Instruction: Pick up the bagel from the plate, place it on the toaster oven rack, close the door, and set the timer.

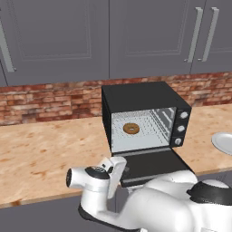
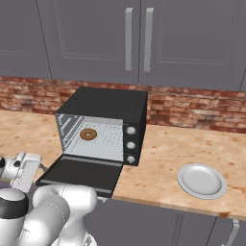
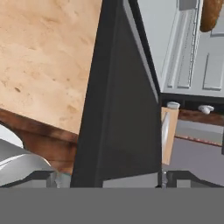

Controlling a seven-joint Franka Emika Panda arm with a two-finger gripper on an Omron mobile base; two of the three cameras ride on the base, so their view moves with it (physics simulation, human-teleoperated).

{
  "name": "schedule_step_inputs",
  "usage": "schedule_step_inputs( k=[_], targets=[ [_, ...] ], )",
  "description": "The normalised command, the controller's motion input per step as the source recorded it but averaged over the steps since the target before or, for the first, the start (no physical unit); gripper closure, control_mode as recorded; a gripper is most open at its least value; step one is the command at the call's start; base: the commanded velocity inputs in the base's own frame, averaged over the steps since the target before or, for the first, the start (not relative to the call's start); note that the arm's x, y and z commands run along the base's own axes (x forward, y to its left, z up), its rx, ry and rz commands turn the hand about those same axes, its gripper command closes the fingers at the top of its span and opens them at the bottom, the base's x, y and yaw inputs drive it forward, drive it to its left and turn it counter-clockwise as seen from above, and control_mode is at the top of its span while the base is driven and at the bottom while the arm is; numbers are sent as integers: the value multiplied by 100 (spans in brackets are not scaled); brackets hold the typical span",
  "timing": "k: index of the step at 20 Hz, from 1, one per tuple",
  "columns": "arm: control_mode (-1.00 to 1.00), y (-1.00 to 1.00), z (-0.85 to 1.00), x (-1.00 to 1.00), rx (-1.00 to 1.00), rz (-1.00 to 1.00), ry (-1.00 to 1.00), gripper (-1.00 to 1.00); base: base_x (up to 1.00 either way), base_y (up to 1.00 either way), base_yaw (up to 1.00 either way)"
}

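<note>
Brown bagel (image 1: 131, 128) already lies on the toaster oven rack (image 1: 146, 132), the plate (image 2: 202, 180) bare, so closing the lowered door (image 2: 79, 174) comes next: the gripper (image 1: 116, 176), its grip unreadable, must lift the door's front edge.

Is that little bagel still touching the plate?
Apart. The right base view shows the bagel inside the oven, with bare counter between the oven and the plate.

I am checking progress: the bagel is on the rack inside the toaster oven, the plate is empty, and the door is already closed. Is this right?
Not quite: the door is open, folded down flat in front of the cavity, as the right base view shows. The bagel is on the rack, and the plate is empty.
</note>
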Motion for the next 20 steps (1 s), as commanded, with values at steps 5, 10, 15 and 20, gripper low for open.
schedule_step_inputs(
  k=[5,10,15,20],
  targets=[
    [-100,-1,-29,2,-16,0,6,-100,0,0,0],
    [-100,-10,6,3,-11,0,2,-100,0,0,0],
    [-100,-15,48,17,-11,0,0,-100,0,0,0],
    [-100,-25,65,35,-11,0,0,-100,0,0,0]
  ],
)
